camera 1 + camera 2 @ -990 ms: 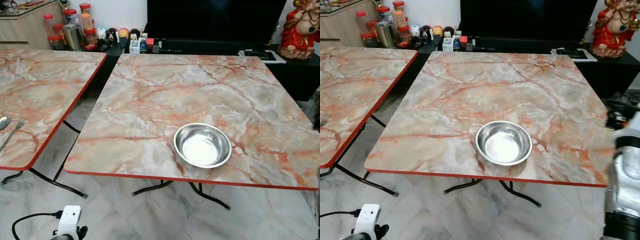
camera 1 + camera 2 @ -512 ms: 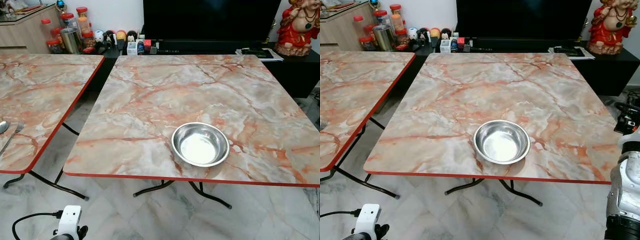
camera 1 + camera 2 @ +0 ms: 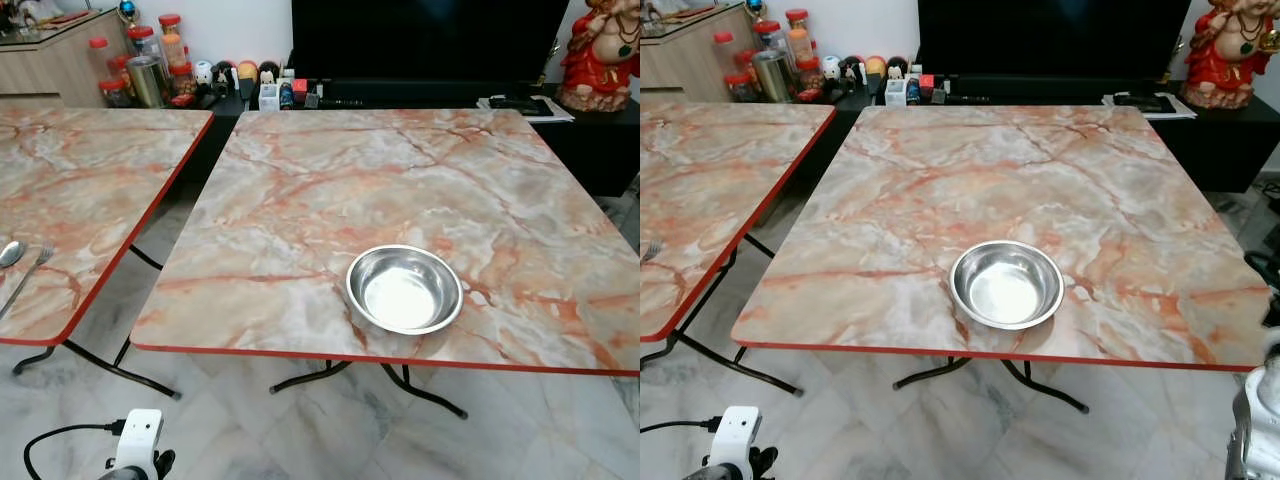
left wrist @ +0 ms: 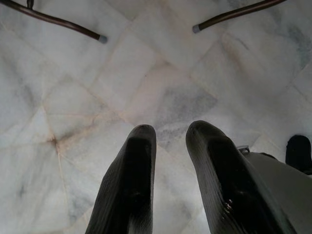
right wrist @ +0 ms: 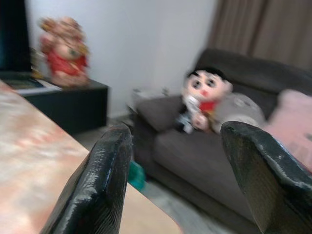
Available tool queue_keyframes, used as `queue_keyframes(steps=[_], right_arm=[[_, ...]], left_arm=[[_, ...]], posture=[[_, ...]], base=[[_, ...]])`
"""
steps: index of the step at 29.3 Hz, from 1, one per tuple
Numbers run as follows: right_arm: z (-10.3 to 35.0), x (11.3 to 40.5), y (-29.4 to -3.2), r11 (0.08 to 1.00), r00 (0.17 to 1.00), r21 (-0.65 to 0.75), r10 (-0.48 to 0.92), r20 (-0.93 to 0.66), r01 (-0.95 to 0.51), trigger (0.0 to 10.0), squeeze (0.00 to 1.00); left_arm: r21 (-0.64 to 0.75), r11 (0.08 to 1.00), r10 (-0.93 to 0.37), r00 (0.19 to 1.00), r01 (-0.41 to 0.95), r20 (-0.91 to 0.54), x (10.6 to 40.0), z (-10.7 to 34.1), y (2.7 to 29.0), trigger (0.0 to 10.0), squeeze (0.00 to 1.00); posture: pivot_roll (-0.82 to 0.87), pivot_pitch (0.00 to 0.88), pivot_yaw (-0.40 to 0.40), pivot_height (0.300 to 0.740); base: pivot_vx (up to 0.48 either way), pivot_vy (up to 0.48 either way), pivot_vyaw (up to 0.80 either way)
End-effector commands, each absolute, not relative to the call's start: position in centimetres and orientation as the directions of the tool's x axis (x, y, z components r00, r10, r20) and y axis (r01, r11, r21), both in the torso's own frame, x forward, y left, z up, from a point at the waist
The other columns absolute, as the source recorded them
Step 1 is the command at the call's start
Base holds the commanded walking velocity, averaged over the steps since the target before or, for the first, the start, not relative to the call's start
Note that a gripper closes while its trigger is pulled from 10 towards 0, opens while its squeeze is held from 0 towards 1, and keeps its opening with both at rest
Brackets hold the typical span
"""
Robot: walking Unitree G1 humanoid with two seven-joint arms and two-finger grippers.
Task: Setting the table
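While the left arm hangs low, a steel bowl point(image 3: 404, 290) sits near the marble table's point(image 3: 330, 180) front edge.
Left gripper point(image 4: 170, 134) narrowly parted over floor tiles; right gripper point(image 5: 178, 141) spread wide, empty.

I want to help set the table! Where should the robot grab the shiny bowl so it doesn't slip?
Probably the thin rim of the steel bowl, on the side nearest the table edge. The bowl sits upright and open, so one finger could go inside and one outside, coming down from above.
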State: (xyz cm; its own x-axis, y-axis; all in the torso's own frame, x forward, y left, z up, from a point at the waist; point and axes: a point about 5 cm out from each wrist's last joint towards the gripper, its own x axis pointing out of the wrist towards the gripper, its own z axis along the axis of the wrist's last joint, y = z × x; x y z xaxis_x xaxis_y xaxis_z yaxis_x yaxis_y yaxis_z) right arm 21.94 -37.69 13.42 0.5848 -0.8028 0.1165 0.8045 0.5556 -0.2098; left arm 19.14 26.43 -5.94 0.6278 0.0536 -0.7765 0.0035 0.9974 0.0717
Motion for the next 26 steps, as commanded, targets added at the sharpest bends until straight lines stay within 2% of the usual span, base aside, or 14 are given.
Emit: queue_keyframes(steps=[1,3,8,11,20,22,26], right_arm=[[13.1,21.4,-37.9,0.506,0.536,-0.226,-0.838,0.100,0.833,10.0,0.00],[12.9,21.2,-37.9,0.491,0.523,-0.237,-0.847,0.095,0.839,10.0,0.00],[7.4,18.9,-37.3,0.398,0.368,-0.258,-0.916,-0.157,0.880,10.0,0.00],[5.9,18.3,-36.9,0.372,0.319,-0.253,-0.920,-0.228,0.893,10.0,0.00],[2.9,17.7,-35.7,0.375,0.263,-0.287,-0.894,-0.363,0.881,10.0,0.00],[1.0,17.2,-35.1,0.387,0.232,-0.274,-0.856,-0.462,0.881,10.0,0.00],[-0.7,16.6,-34.4,0.395,0.199,-0.270,-0.816,-0.543,0.878,10.0,0.00]], left_arm=[[0.076,0.997,0.060,0.633,-0.002,-0.772,19.3,-5.8,26.7,10.0,0.00],[0.075,0.997,0.059,0.633,-0.002,-0.772,19.3,-5.8,26.7,10.0,0.00],[0.073,0.997,0.056,0.631,0.001,-0.774,19.2,-5.8,26.6,10.0,0.00],[0.072,0.997,0.054,0.630,0.002,-0.775,19.2,-5.9,26.5,10.0,0.00],[0.070,0.998,0.053,0.629,0.003,-0.776,19.1,-5.9,26.5,10.0,0.00],[0.068,0.998,0.052,0.630,0.002,-0.775,19.1,-5.9,26.5,10.0,0.00],[0.063,0.998,0.050,0.631,-0.002,-0.774,19.2,-5.9,26.4,10.0,0.00]], posture=[[-0.07,0.000,0.038,0.736],[-0.07,0.000,0.038,0.736],[-0.06,0.000,0.028,0.736],[-0.06,0.000,0.026,0.736],[-0.06,0.000,0.022,0.736],[-0.06,0.000,0.020,0.736],[-0.06,0.000,0.015,0.736]], base=[[0.000,0.000,0.00],[0.000,0.000,0.00],[0.000,0.000,0.00],[0.000,0.000,0.00],[0.000,0.000,0.00],[0.000,0.000,0.00],[0.000,0.000,0.00]])
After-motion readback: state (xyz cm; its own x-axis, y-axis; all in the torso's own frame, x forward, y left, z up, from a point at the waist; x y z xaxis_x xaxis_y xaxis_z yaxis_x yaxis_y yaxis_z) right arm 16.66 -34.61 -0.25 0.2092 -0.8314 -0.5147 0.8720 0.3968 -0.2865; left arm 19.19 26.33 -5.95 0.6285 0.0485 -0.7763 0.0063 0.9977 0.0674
